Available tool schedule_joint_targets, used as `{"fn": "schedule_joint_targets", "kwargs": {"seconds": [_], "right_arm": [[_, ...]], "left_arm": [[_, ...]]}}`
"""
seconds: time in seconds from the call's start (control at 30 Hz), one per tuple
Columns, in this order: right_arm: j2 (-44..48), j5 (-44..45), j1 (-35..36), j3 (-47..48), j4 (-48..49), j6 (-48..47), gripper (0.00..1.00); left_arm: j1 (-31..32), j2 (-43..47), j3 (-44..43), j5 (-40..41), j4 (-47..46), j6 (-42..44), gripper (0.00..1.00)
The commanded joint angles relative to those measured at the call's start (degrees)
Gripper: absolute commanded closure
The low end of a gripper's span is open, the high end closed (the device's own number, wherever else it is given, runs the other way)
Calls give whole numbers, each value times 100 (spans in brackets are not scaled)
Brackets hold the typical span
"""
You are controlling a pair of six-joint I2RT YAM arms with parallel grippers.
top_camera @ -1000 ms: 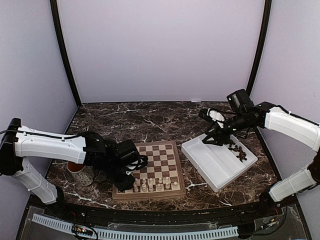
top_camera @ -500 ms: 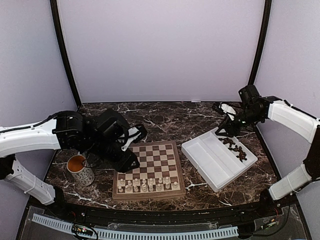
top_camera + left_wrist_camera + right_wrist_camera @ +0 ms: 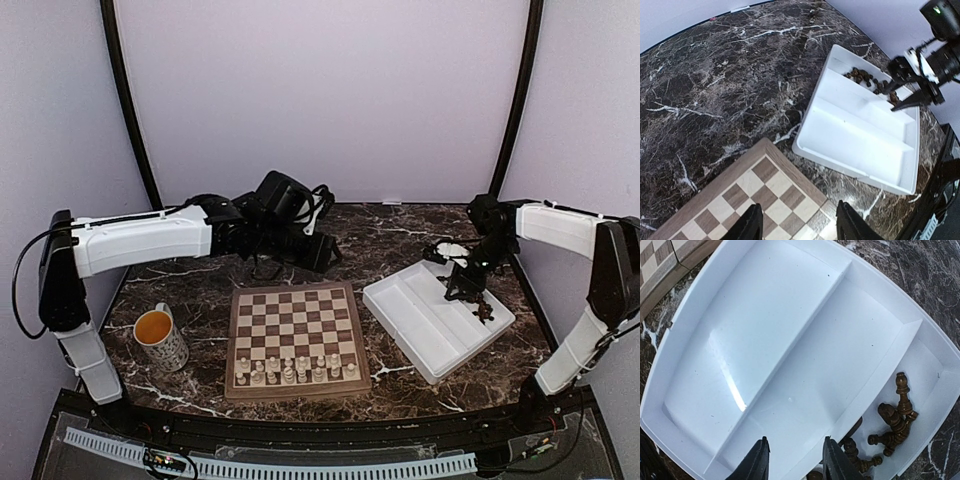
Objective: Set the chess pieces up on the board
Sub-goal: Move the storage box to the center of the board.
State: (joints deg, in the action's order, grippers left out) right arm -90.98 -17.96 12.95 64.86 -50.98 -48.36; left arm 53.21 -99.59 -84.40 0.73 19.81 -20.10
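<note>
- Your left gripper (image 3: 800, 210) hung above the far right corner of the board (image 3: 295, 318), its fingers apart with nothing between them.
- The cream pieces (image 3: 297, 371) stood on the board in two rows along its near edge.
- The dark pieces (image 3: 892, 422) lay heaped in a white tray (image 3: 420, 325) just right of the board, in the compartment farthest from it.
- Your right gripper (image 3: 795, 442) hung low over that tray, right of the board and beside the heap, open and holding nothing.
- A mug (image 3: 163, 340) with an orange inside stood on the surface (image 3: 380, 240), left of the board.
</note>
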Motion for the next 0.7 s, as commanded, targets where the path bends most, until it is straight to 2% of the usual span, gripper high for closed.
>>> {"fn": "schedule_joint_targets", "kwargs": {"seconds": [0.0,0.17,0.4,0.67], "right_arm": [[50,643,-50,-215,-74,-773,60],[-59,721,-59,-339,-256,-1402,56],[-218,598,-58,-202,-1093,-2246,51],[-374,635,67,-387,-1117,-2282,53]], "left_arm": [[-255,-470,-598,-679,-424,-277,49],[-375,-1047,-1246,-1060,-299,-173,49],[-386,-1243,-1294,-1602,-934,-400,49],[-397,-1517,-1728,-1683,-661,-310,48]]}}
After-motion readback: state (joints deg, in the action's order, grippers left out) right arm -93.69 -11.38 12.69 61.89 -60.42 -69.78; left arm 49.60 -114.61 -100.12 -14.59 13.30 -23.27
